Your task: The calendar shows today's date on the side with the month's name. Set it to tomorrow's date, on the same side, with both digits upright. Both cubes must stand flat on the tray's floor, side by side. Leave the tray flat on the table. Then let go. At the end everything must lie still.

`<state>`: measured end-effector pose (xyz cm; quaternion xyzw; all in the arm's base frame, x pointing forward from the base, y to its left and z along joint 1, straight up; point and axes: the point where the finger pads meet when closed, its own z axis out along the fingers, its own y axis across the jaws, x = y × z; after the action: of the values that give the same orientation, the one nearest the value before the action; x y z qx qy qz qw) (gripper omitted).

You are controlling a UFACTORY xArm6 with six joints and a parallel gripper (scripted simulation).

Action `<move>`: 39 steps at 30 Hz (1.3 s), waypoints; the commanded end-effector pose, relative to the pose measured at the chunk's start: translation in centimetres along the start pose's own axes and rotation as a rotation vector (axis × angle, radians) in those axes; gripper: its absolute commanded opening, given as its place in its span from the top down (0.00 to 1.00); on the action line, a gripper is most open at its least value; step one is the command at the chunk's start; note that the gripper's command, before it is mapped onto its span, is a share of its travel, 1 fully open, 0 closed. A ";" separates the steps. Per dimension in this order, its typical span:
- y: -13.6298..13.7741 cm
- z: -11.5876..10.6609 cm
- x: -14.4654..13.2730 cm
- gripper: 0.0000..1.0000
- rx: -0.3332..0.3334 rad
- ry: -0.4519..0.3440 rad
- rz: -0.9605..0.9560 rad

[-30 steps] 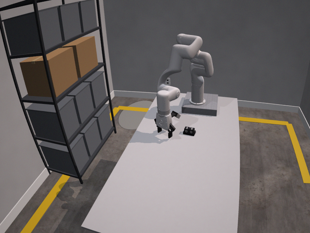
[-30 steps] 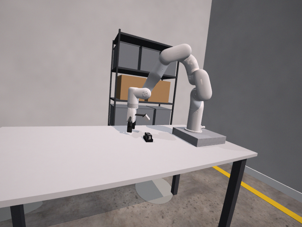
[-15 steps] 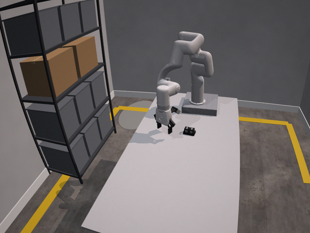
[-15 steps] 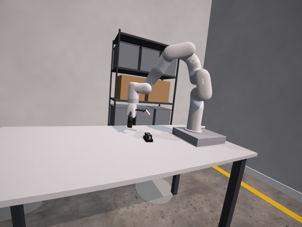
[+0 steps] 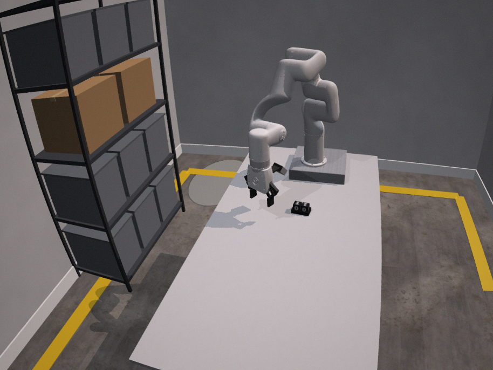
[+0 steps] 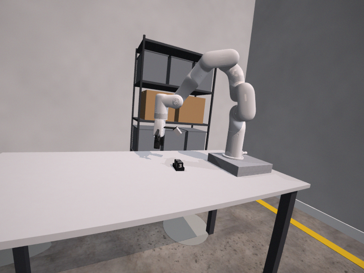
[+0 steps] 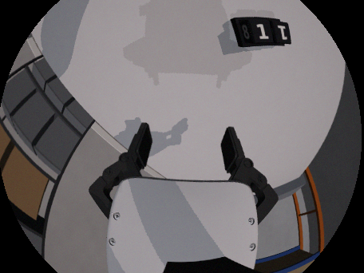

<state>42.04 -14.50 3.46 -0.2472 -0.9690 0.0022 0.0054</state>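
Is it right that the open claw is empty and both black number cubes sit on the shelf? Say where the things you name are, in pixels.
No, the cubes (image 5: 301, 206) sit in the small tray on the table (image 5: 318, 278), as the top view shows; the open claw (image 5: 261, 198) is indeed empty.

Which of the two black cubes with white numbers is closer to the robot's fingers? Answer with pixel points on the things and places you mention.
The cube with 8 on its side (image 5: 296, 206) (image 6: 176, 163) (image 7: 262, 31); the other cube (image 5: 305, 207) (image 6: 180, 165) (image 7: 282, 33) sits farther away.
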 end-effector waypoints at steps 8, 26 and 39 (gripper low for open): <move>0.1 -0.2 -0.2 0.00 -0.001 -0.005 0.002; 4.0 -1.8 4.8 0.00 -0.002 -0.004 0.492; 6.4 -2.6 9.0 0.00 -0.003 -0.004 0.880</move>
<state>37.91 -5.76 5.63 -0.5884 -0.8085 -0.0065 0.0101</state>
